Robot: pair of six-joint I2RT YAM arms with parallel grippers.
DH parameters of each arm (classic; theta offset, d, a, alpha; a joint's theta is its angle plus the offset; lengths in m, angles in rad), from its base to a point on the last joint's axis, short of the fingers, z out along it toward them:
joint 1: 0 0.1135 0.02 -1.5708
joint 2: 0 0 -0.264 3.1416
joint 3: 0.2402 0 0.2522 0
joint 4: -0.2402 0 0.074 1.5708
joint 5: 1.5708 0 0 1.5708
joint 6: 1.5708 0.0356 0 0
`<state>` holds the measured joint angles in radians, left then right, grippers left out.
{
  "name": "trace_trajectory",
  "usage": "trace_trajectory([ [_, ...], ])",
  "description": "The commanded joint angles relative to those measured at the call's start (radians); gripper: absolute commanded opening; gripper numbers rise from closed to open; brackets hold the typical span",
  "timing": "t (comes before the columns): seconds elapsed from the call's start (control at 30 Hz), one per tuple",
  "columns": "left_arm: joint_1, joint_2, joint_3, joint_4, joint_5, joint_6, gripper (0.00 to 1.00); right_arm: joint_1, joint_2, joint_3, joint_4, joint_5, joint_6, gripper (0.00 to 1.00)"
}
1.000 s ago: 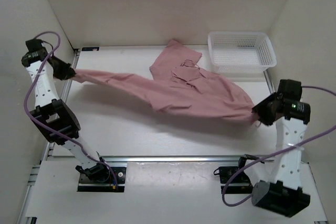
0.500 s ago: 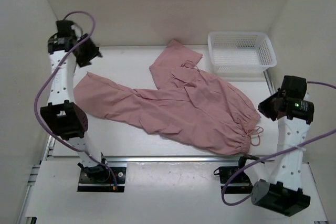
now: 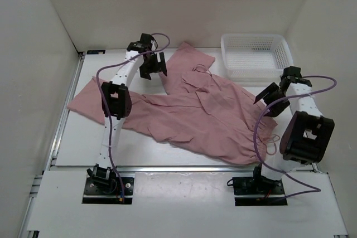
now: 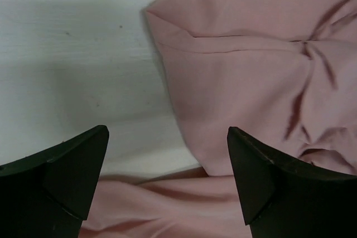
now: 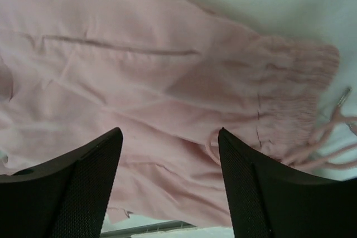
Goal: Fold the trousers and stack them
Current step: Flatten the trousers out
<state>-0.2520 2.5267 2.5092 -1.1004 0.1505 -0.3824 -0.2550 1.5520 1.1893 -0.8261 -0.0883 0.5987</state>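
Trousers (image 3: 195,115): one dusty-pink pair, lying spread and wrinkled on the table, across the middle of the top view.
Left leg end: it reaches toward the left edge of the frame and passes under the left arm.
Upper part: a broad flap points to the upper middle of the frame and ends just beside the basket.
Gathered elastic edge (image 5: 295,87): it lies at the lower right of the cloth in the top view. In the right wrist view it is at the right side.
Drawstrings (image 5: 329,149): thin and loose, they lie on the bare table just beside the gathered edge.
Left gripper (image 3: 152,68): it hovers in the upper middle of the top view, at the left border of the upper flap. Its jaws stand wide apart and nothing is between them. In its wrist view bare table fills the left half and pink cloth with a seam fills the right.
Right gripper (image 3: 266,96): it hangs over the right part of the trousers, below the basket. Its jaws are spread too, and they hold nothing. The fingers do not touch the cloth.
Table (image 3: 89,137): white, it carries the trousers and the basket.
Basket (image 3: 256,54): white plastic mesh, in the upper right of the top view.
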Motion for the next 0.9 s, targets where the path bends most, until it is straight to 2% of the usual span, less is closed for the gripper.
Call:
trace_trajectory([
  [0.0, -0.001, -0.034, 0.065, 0.016, 0.023, -0.015, 1.00, 0.000, 0.090, 0.038, 0.085, -0.036, 0.035, 0.75],
  [0.27, -0.010, 0.043, 0.053, 0.054, 0.023, -0.036, 1.00, 0.009, 0.253, 0.142, 0.110, 0.027, 0.085, 0.76],
  [0.33, -0.010, 0.058, 0.053, 0.063, 0.032, -0.047, 1.00, 0.019, 0.295, 0.151, 0.119, 0.077, 0.098, 0.73],
  [0.47, -0.010, 0.084, 0.053, 0.089, 0.083, -0.065, 1.00, 0.028, 0.352, 0.164, 0.119, 0.120, 0.087, 0.57],
  [0.5, -0.010, 0.084, 0.063, 0.102, 0.083, -0.075, 1.00, 0.037, 0.361, 0.164, 0.119, 0.121, 0.087, 0.45],
  [0.57, -0.010, 0.112, 0.073, 0.112, 0.116, -0.084, 1.00, 0.037, 0.361, 0.150, 0.119, 0.121, 0.067, 0.32],
  [0.6, -0.019, 0.112, 0.088, 0.112, 0.130, -0.084, 0.98, 0.037, 0.361, 0.138, 0.119, 0.130, 0.067, 0.19],
  [0.67, -0.020, 0.129, 0.106, 0.122, 0.175, -0.095, 0.94, 0.037, 0.349, 0.127, 0.119, 0.130, 0.058, 0.12],
  [0.73, -0.030, 0.150, 0.106, 0.134, 0.233, -0.105, 0.68, 0.037, 0.335, 0.115, 0.119, 0.130, 0.058, 0.10],
  [0.8, -0.039, 0.150, 0.096, 0.134, 0.262, -0.116, 0.25, 0.037, 0.319, 0.101, 0.130, 0.130, 0.049, 0.07],
  [0.83, -0.039, 0.141, 0.082, 0.143, 0.262, -0.116, 0.10, 0.037, 0.304, 0.089, 0.130, 0.130, 0.049, 0.05],
  [0.87, -0.039, 0.124, 0.041, 0.143, 0.250, -0.116, 0.10, 0.037, 0.289, 0.079, 0.130, 0.130, 0.038, 0.03],
])
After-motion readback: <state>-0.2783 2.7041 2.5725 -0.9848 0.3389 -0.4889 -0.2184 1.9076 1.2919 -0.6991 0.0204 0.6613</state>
